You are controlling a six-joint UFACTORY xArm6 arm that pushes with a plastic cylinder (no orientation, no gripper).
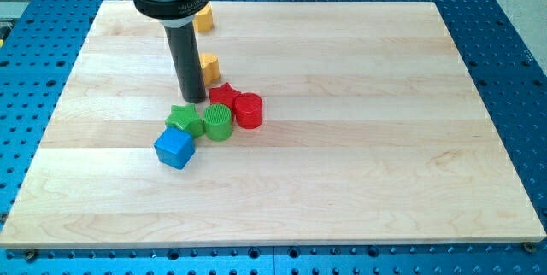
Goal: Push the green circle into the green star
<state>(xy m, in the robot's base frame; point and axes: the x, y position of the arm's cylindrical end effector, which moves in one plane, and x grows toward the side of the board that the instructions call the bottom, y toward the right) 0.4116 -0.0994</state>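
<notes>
The green circle [219, 122] lies near the middle left of the wooden board [359, 138], touching the green star [185, 119] on its left. My tip [195, 100] is just behind the two green blocks, near the gap between them, and close to the star's upper edge. A red star [224, 96] sits just right of the tip, with a red circle [248, 109] touching it and lying right of the green circle.
A blue cube [175, 148] lies just below the green star. A yellow block [209, 68] sits behind the rod, partly hidden. Another yellow block [202, 17] lies near the board's top edge. The board rests on a blue perforated table [513, 70].
</notes>
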